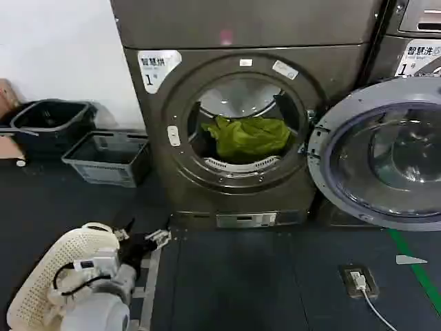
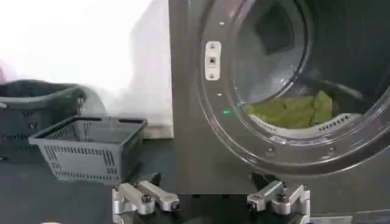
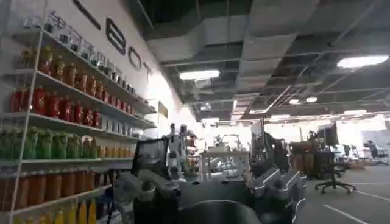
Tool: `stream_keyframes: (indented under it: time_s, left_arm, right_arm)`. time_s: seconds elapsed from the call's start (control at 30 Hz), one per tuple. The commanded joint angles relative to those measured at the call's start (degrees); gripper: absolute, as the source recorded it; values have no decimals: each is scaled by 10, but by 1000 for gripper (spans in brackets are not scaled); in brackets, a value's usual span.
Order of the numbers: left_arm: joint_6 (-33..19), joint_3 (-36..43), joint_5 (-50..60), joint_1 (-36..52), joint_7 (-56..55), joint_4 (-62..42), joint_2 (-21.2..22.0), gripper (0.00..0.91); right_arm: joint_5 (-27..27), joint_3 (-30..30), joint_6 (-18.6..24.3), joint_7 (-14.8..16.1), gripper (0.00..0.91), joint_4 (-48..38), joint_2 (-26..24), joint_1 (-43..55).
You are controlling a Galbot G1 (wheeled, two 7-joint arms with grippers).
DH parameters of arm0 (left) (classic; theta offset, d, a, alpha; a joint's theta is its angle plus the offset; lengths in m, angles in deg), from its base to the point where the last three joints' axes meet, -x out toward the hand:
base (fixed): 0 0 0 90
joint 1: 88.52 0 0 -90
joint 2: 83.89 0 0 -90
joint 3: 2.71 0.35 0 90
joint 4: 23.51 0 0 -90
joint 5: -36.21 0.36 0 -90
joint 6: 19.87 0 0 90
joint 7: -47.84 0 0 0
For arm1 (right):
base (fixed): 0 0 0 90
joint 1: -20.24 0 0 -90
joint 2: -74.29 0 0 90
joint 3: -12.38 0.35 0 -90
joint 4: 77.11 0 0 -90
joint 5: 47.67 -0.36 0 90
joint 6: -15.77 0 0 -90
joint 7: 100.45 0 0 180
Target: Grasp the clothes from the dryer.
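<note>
The dryer (image 1: 241, 41) stands straight ahead with its round door (image 1: 379, 158) swung open to the right. The clothes (image 1: 248, 136), a yellow-green bundle, lie in the lower half of the drum. My left gripper (image 1: 146, 234) hovers low over the dark floor, in front of the dryer's lower left corner and well short of the drum mouth. In the left wrist view this gripper (image 2: 210, 204) is open and empty, facing the dryer (image 2: 189, 91), with the clothes (image 2: 292, 111) ahead and higher up. My right gripper (image 3: 210, 195) is open and empty, pointing off into the room.
A white perforated basket (image 1: 62, 276) rests by my left arm. A grey basket (image 1: 107, 158) and dark bins (image 1: 48, 121) stand left of the dryer. A second machine (image 1: 413, 41) stands to the right. A floor socket with a cable (image 1: 358, 279) and green tape (image 1: 413, 269) lie at the right front.
</note>
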Motion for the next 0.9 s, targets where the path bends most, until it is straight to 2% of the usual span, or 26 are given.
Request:
stream_keyframes:
  time_s: [0.03, 0.1, 0.9]
  left_arm:
    - [28, -1, 0, -1, 0, 2, -1, 907]
    - [28, -1, 0, -2, 1, 4, -2, 907]
    - [28, 1, -2, 0, 1, 1, -2, 907]
  right_arm:
    - [15, -14, 23, -26, 907, -6, -1, -1]
    - [25, -14, 9, -23, 907, -4, 0, -4]
    - [24, -13, 15, -25, 907, -13, -2, 3]
